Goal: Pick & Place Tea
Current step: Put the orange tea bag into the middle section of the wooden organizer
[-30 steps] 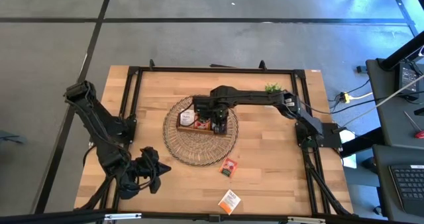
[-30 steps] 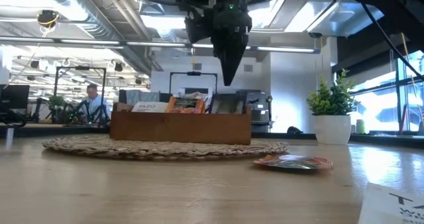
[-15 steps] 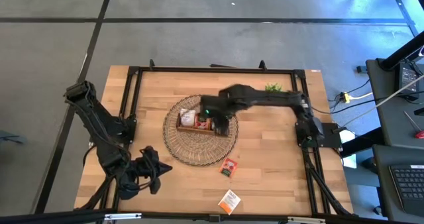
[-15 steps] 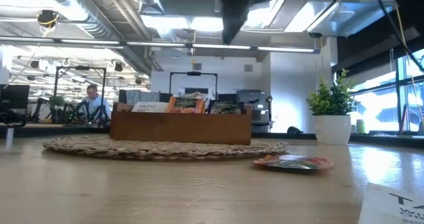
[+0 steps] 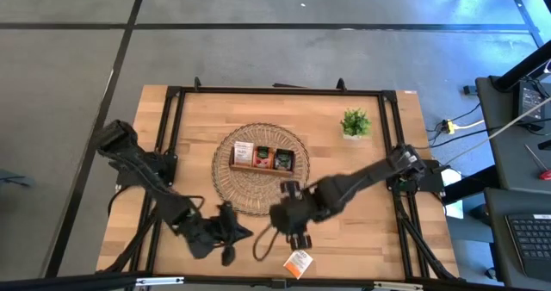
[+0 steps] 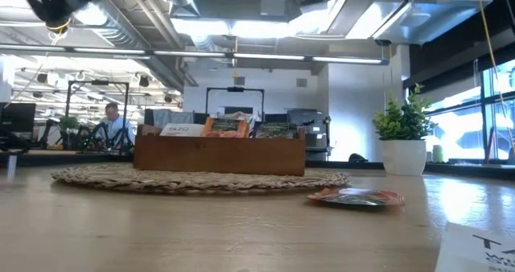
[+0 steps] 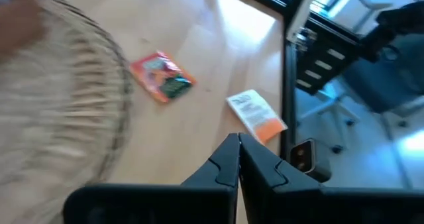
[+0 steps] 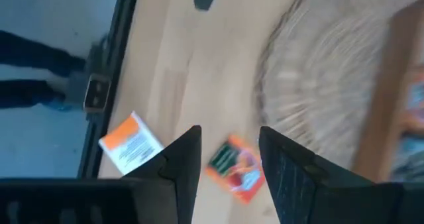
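Pale wooden counter (image 5: pixel 198 119): brown wooden three-compartment tray (image 5: pixel 265 159) looks filled; red square sachet (image 8: pixel 235 166) and orange-white sachet (image 5: pixel 298 261) remain; right gripper (image 8: pixel 228 159) jaws wide, left gripper (image 7: pixel 238 159) pinched, empty

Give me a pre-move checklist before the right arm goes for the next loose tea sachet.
1. Right gripper open: ok.
2. Red sachet in line between its fingers: ok.
3. Red sachet lies flat on the table, clear of the woven mat: ok.
4. White-and-orange sachet separate from it, no overlap: ok.
5. Left gripper shut, off to the side: ok.
6. Free space in the wooden tray: cannot tell.
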`<action>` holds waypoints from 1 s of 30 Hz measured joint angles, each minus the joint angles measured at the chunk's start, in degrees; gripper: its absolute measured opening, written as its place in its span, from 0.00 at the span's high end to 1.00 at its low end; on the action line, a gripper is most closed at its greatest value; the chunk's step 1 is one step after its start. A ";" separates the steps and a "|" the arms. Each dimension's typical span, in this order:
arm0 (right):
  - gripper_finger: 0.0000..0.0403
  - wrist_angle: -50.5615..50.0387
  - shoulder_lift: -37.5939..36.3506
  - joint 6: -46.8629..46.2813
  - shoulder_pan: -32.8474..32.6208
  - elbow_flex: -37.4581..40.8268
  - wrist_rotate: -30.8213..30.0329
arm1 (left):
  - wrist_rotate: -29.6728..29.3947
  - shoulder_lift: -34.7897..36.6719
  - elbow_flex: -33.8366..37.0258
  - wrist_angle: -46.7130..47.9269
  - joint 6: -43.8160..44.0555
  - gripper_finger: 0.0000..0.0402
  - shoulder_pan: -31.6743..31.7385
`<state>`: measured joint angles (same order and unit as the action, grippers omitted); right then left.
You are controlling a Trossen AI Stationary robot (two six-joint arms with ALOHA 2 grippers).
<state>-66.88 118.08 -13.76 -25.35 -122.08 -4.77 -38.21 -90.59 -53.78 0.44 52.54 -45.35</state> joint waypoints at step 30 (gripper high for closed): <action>0.62 52.09 -19.76 -12.91 -3.87 63.28 -8.38 | 12.66 -22.51 -9.03 -19.95 -0.04 1.00 13.58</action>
<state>-14.80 98.32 -26.66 -29.22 -58.80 -13.15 -25.55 -113.10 -62.81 -19.51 52.51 -31.77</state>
